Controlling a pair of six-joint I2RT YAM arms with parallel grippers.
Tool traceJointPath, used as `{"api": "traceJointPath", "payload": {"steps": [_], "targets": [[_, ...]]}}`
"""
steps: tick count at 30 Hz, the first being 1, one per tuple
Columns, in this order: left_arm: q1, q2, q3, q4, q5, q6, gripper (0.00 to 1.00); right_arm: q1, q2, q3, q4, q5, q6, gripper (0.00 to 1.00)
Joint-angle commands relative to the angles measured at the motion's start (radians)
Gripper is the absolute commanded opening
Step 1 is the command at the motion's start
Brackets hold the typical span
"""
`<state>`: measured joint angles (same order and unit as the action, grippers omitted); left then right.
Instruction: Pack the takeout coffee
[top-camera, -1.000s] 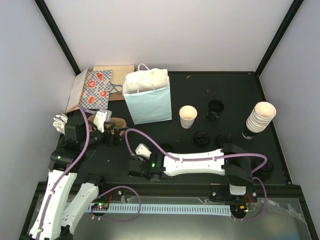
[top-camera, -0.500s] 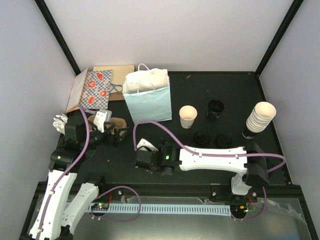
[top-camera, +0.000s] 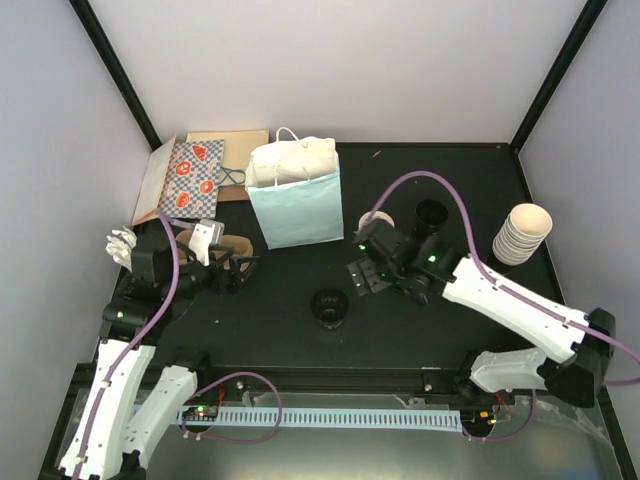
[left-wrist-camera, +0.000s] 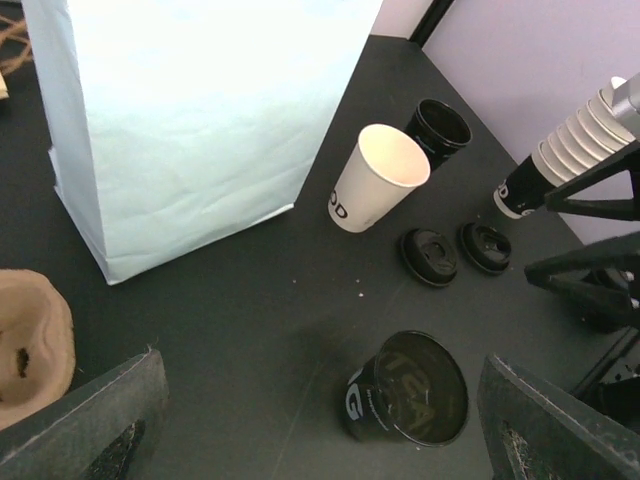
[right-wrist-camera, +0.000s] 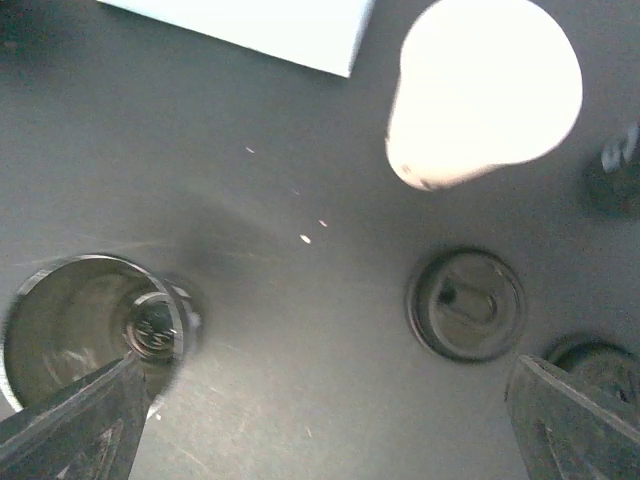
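A cream-white paper cup (left-wrist-camera: 378, 178) stands open, without a lid, right of the light blue paper bag (left-wrist-camera: 200, 110); it also shows in the right wrist view (right-wrist-camera: 485, 90). Two black lids (left-wrist-camera: 430, 255) (left-wrist-camera: 485, 247) lie loose on the table in front of it; both show in the right wrist view (right-wrist-camera: 466, 305). My right gripper (top-camera: 362, 275) hovers open and empty just in front of the cream cup (top-camera: 372, 222). My left gripper (top-camera: 235, 268) is open and empty at the left, near the bag (top-camera: 295, 205).
A black cup (top-camera: 328, 307) stands at the front middle and a second black cup (top-camera: 432, 215) behind the lids. A stack of cream cups (top-camera: 522, 232) is at the right. A brown cardboard carrier (top-camera: 225, 245) sits by my left gripper. Flat patterned bags (top-camera: 190, 175) lie back left.
My right arm has swung from the front left to the right and back, toward the cream cup. A black cup now stands where that gripper was. The left arm has not moved.
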<state>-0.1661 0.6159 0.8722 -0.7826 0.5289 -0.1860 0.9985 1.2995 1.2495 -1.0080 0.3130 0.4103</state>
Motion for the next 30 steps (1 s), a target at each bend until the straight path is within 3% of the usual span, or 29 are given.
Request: {"api": "traceJointPath", "payload": {"steps": [1,11,17,23,30], "targets": [[-0.005,-0.01,-0.052,0.056,0.08,-0.074,0.87,-0.12,-0.085,-0.132,0.051,-0.109,0.071,1.0],[-0.083,-0.037,-0.183,0.187,0.123,-0.265,0.88,-0.297,-0.138,-0.374,0.205,-0.173,0.111,1.0],[-0.186,-0.027,-0.252,0.262,0.085,-0.332,0.98,-0.347,-0.057,-0.421,0.27,-0.174,0.094,0.98],[-0.282,-0.009,-0.27,0.296,0.021,-0.361,0.99,-0.38,0.019,-0.432,0.319,-0.167,0.104,0.95],[-0.295,0.025,-0.258,0.289,-0.007,-0.335,0.99,-0.44,0.095,-0.426,0.354,-0.155,0.098,0.87]]}}
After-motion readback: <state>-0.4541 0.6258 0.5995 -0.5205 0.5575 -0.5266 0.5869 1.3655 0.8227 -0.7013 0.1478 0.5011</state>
